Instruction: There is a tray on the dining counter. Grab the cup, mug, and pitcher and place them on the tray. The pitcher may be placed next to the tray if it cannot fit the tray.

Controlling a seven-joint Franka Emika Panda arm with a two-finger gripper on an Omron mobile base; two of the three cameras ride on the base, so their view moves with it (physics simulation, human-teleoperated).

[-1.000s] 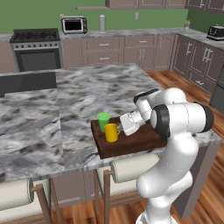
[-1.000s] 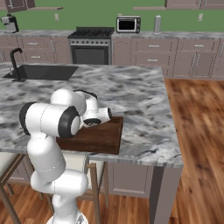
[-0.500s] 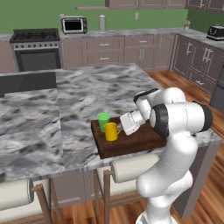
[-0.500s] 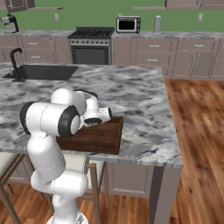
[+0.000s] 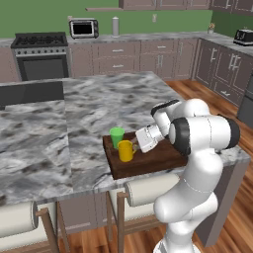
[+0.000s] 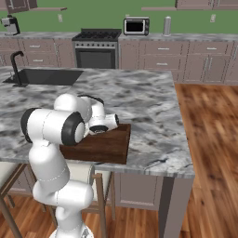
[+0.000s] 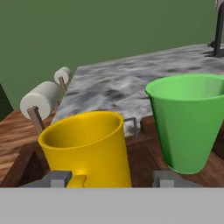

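The tray [image 5: 148, 159] lies on the dining counter [image 5: 74, 123] at the near edge, at about 5 o'clock from the counter's middle in the left base view, with the yellow mug [image 5: 125, 150] and the green cup [image 5: 117, 136] both standing upright on its left end. The cup stands at roughly 11 o'clock from the mug, just beside it; whether the two touch cannot be told from that view, though the hand view shows a narrow gap between them. The gripper [image 5: 139, 144] sits low over the tray at 3 o'clock from the mug, pointing toward it. In the hand view the mug [image 7: 87, 146] stands at the lower left with its handle at 6 o'clock, facing the camera, and the cup [image 7: 190, 120] stands at 3 o'clock from it. The two finger tips [image 7: 57, 178] rise at the bottom edge, one on each side of the handle and set well apart, so the jaws stand open with the handle between them and nothing clamped. In the right base view the tray [image 6: 109, 146] shows as a dark brown slab at the counter's [image 6: 139, 107] near edge, with the robot's wrist over its left part covering the vessels. A small metal handle [image 7: 130, 124] shows on the tray's far end between mug and cup.
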